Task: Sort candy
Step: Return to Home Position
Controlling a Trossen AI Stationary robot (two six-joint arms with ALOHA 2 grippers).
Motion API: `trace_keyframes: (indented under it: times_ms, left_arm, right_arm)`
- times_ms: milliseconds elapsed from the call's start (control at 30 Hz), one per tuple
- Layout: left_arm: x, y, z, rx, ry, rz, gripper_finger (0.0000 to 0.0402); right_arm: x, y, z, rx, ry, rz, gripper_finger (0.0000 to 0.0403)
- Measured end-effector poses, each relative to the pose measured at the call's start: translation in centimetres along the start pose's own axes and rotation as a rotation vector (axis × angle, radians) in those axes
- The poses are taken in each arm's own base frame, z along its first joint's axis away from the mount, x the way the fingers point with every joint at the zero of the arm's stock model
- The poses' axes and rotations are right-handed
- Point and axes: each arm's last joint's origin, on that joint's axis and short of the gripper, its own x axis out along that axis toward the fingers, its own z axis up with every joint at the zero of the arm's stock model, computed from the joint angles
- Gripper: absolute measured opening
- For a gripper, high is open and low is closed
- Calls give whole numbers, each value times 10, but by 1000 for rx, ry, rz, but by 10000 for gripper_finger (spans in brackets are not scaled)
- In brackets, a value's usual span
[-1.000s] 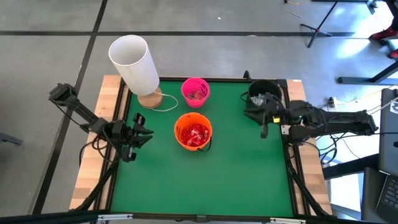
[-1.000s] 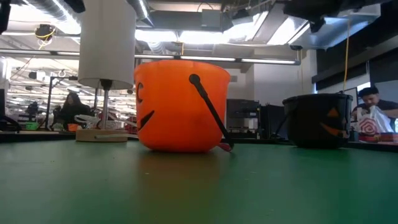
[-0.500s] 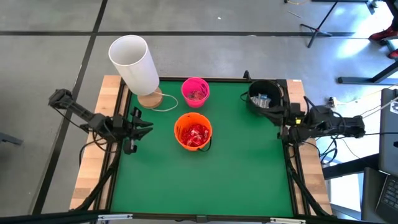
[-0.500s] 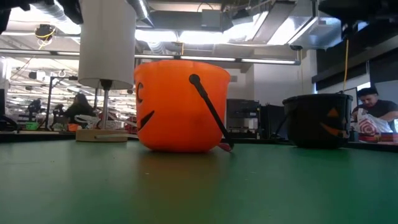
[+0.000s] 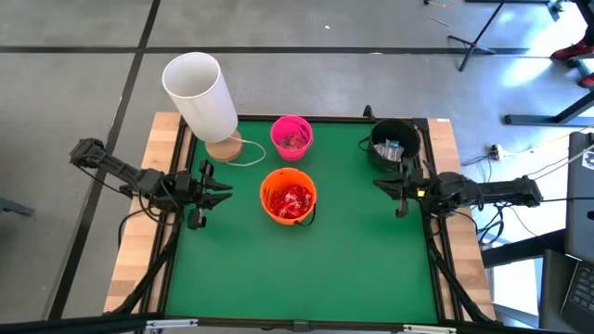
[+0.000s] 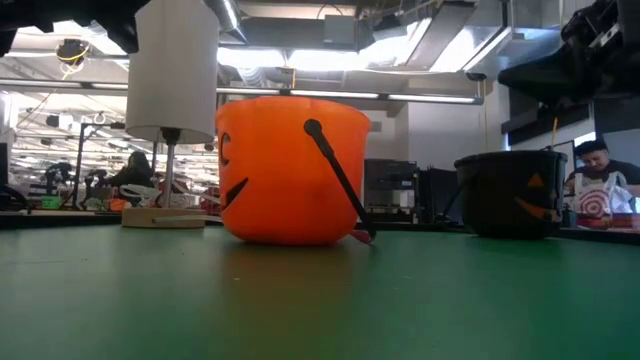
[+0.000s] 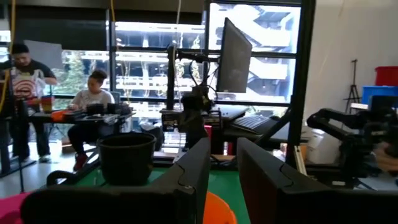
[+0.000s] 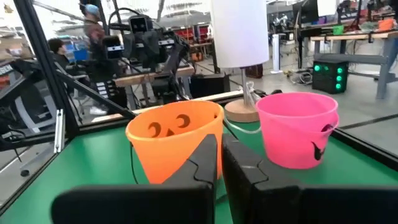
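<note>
we see the green table (image 5: pixel 353 269) evenly lit, shadows faint; ceiling lights (image 6: pixel 300 60) glare in the low view; bright windows (image 7: pixel 149 59) backlight the left wrist view.

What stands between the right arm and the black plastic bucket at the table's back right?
Probably nothing, so yes, reachable. The right gripper hangs just in front of the black plastic bucket, only bare green mat between them; the orange plastic bucket sits well aside.
</note>
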Motion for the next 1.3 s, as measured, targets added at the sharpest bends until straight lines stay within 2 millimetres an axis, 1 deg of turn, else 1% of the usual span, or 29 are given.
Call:
trace_keyframes:
  times_ms: [167,333,400,500,567,700,800,967,1033,1200,1267,1300]
  left_arm:
    - [1,3,-1,-15,0,1,75]
    - [0,9,-13,-16,25,22,75]
    - [-2,12,-10,-10,1,40,75]
    - [-10,17,4,-6,-104,54,75]
    - [-16,20,9,-9,-139,46,75]
    - [-29,24,7,0,-107,30,75]
    - [-38,27,6,-48,-96,21,72]
    - [-37,25,3,-65,-75,-33,53]
    - [-36,25,-2,-60,-74,-22,45]
    - [-35,24,-23,-62,-84,-23,28]
    - [-35,24,-34,-62,-48,-22,24]
    - [-35,24,-35,-64,-38,-24,23]
  right_arm:
    - [2,-1,-14,1,-6,9,21]
    - [3,-2,-20,3,-15,20,21]
    - [3,-1,-20,4,-15,28,21]
    - [3,-1,-20,4,-14,44,21]
    - [3,-1,-20,4,-14,47,21]
    - [3,-1,-20,-6,-15,48,21]
    - [3,0,-20,-6,-14,55,21]
    - [3,0,-20,-31,-12,61,21]
    - [3,0,-20,-33,-11,62,21]
    - [3,-1,-22,-37,6,61,21]
    - [3,-1,-24,-39,19,59,21]
    - [3,-1,-24,-41,24,59,21]
